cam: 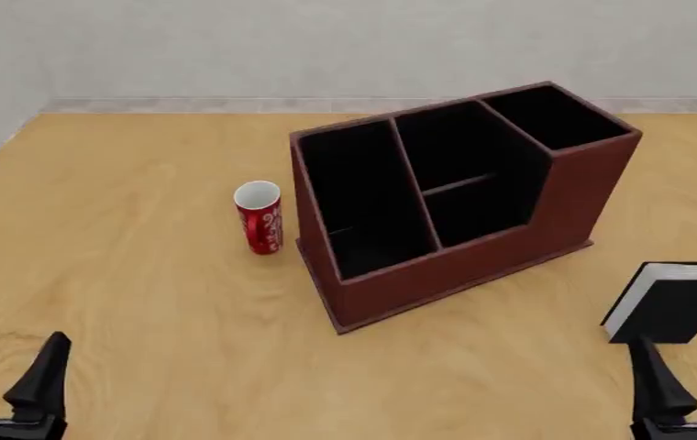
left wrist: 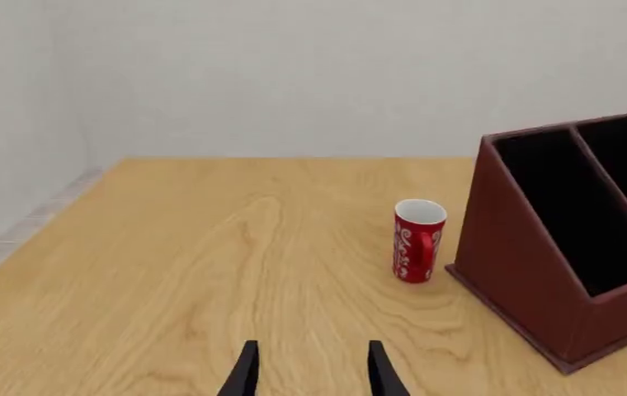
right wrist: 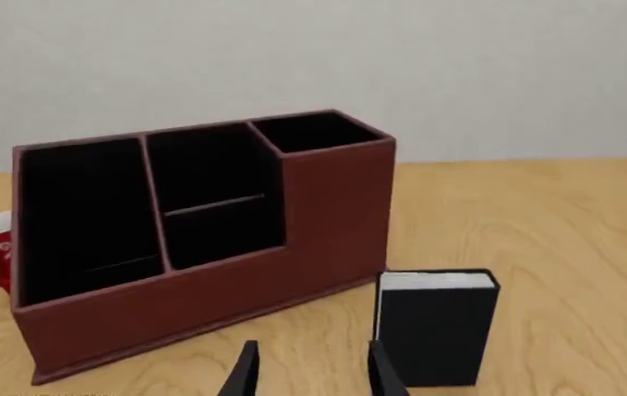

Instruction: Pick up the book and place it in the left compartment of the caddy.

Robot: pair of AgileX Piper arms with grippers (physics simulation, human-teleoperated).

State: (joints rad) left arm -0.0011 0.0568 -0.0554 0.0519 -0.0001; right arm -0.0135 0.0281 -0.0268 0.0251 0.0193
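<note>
Black and upright, the book (cam: pixel 673 302) stood on the wooden worktop (cam: pixel 128 275) near the right fingers (cam: pixel 689 378), which were spread apart and held nothing. It was to the right of the caddy (cam: pixel 471 266), apart from it. The left compartment (cam: pixel 361 197) of that reddish-brown box lay on the side nearest a red mug (cam: pixel 258 217), which stood just beside the caddy's left wall. The left fingers (cam: pixel 6 371) were also released, low at the near left edge, well away from the book.
</note>
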